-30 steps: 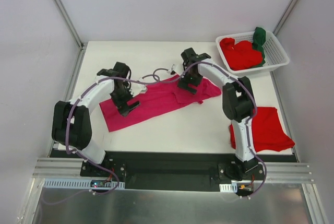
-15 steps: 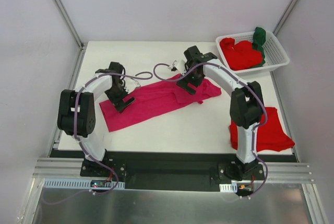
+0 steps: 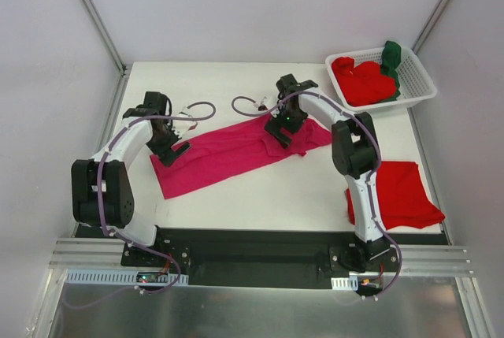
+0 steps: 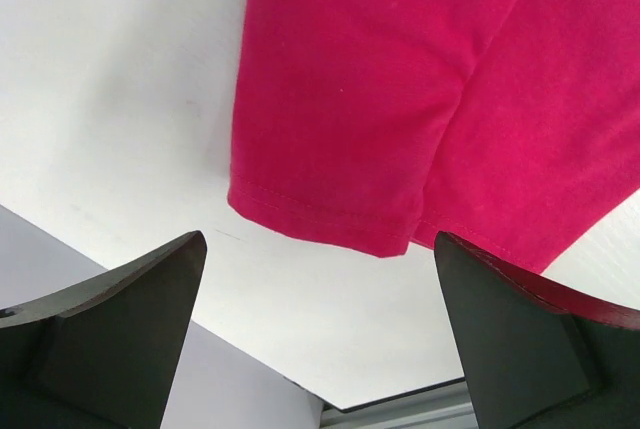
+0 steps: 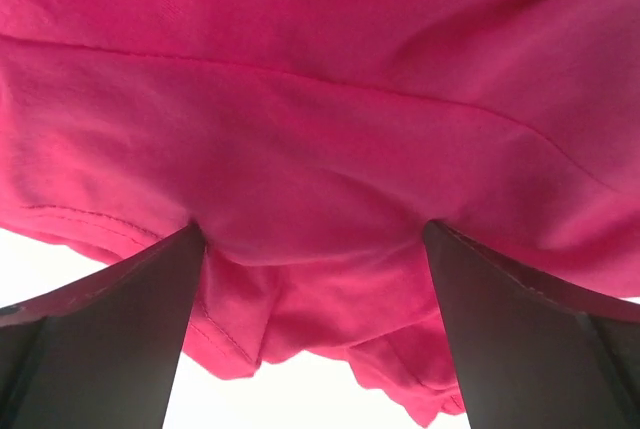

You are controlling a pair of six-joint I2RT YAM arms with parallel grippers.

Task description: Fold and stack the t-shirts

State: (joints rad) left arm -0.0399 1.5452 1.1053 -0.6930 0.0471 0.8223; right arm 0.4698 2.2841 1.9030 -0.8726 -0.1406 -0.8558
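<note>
A magenta-pink t-shirt (image 3: 228, 153) lies spread in a long strip across the middle of the table. My left gripper (image 3: 167, 151) is open and empty over its left end; in the left wrist view (image 4: 320, 349) the shirt's hem (image 4: 330, 229) lies just ahead of the wide-apart fingers. My right gripper (image 3: 282, 135) is open and low over the bunched right end; in the right wrist view (image 5: 315, 319) rumpled magenta cloth (image 5: 320, 149) fills the gap between the fingers. A folded red t-shirt (image 3: 405, 192) lies at the right front.
A white slotted basket (image 3: 417, 94) at the back right holds red shirts (image 3: 362, 82) and a dark green one (image 3: 391, 58). Loose cables (image 3: 197, 109) arch over the table behind the magenta shirt. The table's left edge (image 4: 300, 379) is close to my left gripper.
My left gripper has moved left and back along the magenta shirt to its left end. My right gripper has shifted a little over the right end. The shirt lies much as before.
</note>
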